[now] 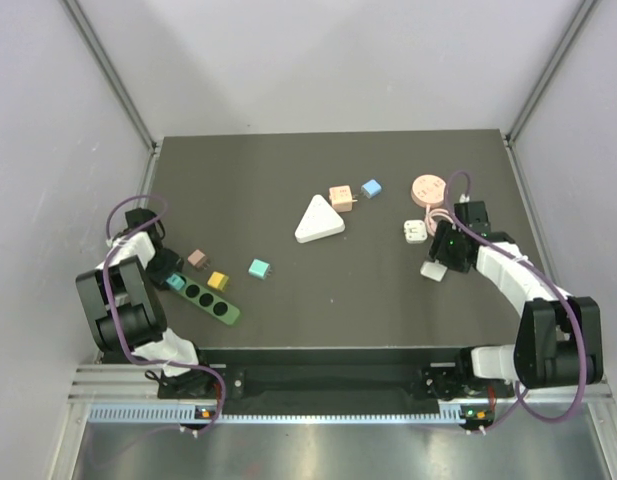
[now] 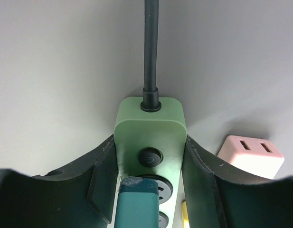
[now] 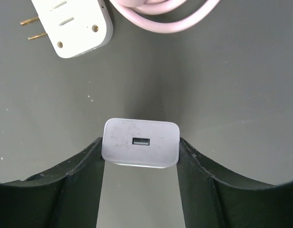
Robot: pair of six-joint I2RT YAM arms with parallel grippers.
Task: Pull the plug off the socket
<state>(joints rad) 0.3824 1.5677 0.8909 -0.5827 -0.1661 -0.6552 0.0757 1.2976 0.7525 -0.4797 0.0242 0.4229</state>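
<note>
A green power strip [image 1: 210, 301] lies at the near left, and its black cord [image 2: 151, 47] runs away from me. My left gripper [image 1: 163, 270] is shut on the strip's switch end [image 2: 151, 128], with a finger pressed on each long side. A teal plug [image 2: 137, 204] sits in the first socket, just behind the round switch [image 2: 150, 157]; the same plug [image 1: 176, 282] shows from above. At the right, my right gripper [image 1: 438, 262] is opening around a white USB charger [image 3: 140, 142], a finger on each side.
A pink adapter [image 2: 250, 154] and a yellow one [image 1: 218, 280] lie beside the strip, with a teal cube [image 1: 259, 268] further right. A white triangular block [image 1: 318, 220], a pink cube [image 1: 340, 197], a blue cube [image 1: 371, 187], a pink cable reel [image 1: 428, 189] and a white pronged adapter [image 3: 72, 26] lie mid-table.
</note>
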